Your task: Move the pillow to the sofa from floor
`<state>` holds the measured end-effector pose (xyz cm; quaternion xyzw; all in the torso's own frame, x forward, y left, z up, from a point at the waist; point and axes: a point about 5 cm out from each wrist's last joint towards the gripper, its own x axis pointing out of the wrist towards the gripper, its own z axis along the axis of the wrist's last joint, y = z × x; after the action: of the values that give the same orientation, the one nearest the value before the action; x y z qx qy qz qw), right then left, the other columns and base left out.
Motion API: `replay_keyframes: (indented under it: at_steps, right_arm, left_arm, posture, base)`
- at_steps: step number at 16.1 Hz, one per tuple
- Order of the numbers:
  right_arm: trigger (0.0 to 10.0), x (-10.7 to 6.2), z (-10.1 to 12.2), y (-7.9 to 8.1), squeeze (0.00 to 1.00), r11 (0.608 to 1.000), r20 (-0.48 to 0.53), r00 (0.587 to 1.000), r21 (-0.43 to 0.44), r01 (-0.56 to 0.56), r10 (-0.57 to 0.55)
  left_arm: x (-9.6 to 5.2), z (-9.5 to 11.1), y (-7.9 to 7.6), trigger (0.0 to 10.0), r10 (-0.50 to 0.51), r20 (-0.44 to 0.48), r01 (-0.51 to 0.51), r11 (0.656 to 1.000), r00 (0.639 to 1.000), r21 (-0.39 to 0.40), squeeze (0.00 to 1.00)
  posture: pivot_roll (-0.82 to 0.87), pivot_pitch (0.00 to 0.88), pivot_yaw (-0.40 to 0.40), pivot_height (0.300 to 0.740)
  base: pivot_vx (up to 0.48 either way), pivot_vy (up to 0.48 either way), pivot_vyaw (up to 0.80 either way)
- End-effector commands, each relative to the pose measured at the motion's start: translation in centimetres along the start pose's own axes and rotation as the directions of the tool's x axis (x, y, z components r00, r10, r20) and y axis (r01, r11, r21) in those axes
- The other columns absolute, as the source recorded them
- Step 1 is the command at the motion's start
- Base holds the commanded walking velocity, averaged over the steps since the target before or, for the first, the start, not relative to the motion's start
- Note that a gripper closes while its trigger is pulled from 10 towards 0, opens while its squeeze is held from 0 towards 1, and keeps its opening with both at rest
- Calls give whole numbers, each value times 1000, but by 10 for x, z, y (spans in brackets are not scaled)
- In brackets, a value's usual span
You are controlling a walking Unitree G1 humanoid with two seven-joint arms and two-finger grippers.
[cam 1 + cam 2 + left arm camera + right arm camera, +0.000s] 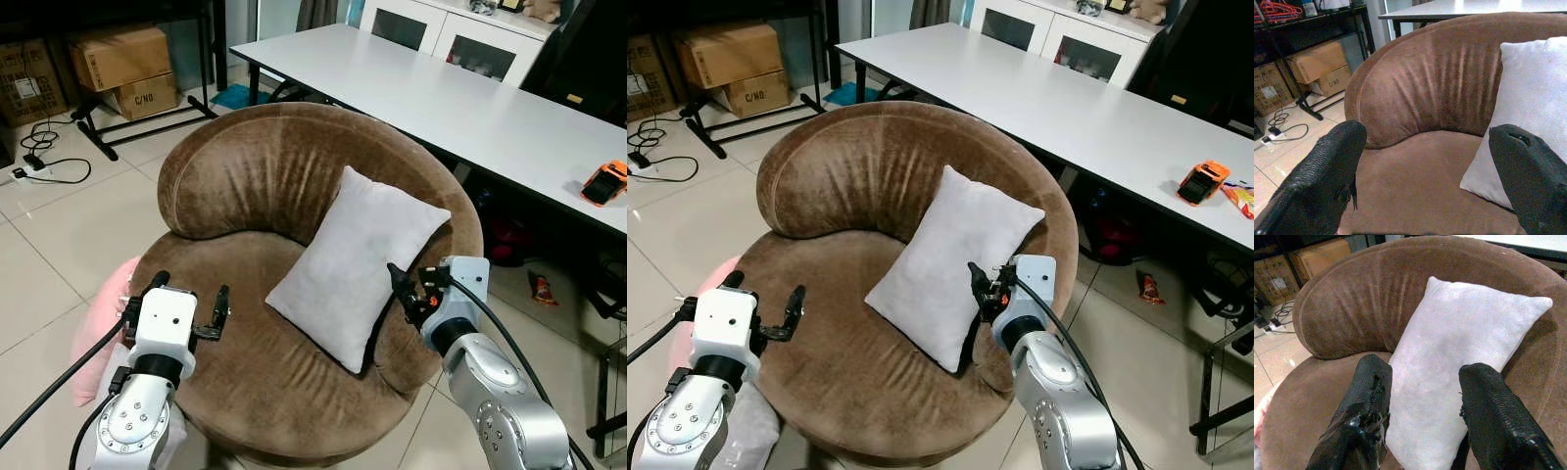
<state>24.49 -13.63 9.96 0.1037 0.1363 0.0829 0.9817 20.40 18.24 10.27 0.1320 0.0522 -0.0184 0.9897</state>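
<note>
The grey pillow [358,264] is being seen propped on the seat of the round brown sofa [250,166], its far edge leaning against the backrest and right armrest, its near corner hanging toward the seat's right front. It is judged to be light, soft and easily squashed, with a matte fabric that is unlikely to be slipping; a pinch on a corner or along one edge is being suggested, since the broad face would only be giving way under the fingers.

The right hand [409,294] is being held just beside the pillow's near right edge, fingers spread wide and gripping nothing. The left hand [176,306] is being held over the near left rim of the seat, likewise wide and empty.

A pink pillow [103,328] is being glimpsed in the head views, low on the floor beside the sofa's near left side, partly hidden by the left arm. In the right wrist view only a pink sliver is being caught at the edge, while the grey pillow's full length is being laid out between the black fingers [1369,396]. The white surface [460,108] behind the sofa is carrying an orange device [603,182].
</note>
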Motion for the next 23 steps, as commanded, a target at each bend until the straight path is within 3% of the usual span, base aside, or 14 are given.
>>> replay_keyframes:
  at_steps: [1, 15, 23]
  right_arm:
    - [10000, -2, 5, -2, 0, 1000, 11, 1000, -15, 10, -10]
    - [10000, -1, 3, -2, 0, 1000, -10, 1000, -11, 18, -18]
    - [10000, 1, 3, -1, 0, 999, -19, 1000, -37, 0, -1]
  left_arm:
    - [-1, 4, -2, 10000, 2, 21, -2, 1000, 1000, -1, 55]
    - [0, 5, -2, 10000, -4, 24, 4, 1000, 1000, 0, 47]
    - [-1, 3, -2, 10000, 10, 11, -9, 1000, 1000, -12, 51]
  posture:
    - [11, 0, -128, 740]
    - [18, 0, -129, 740]
    - [19, 0, -140, 740]
  base:
    - [0, 0, 0]
    - [-265, 0, 0]
    - [0, 75, 0]
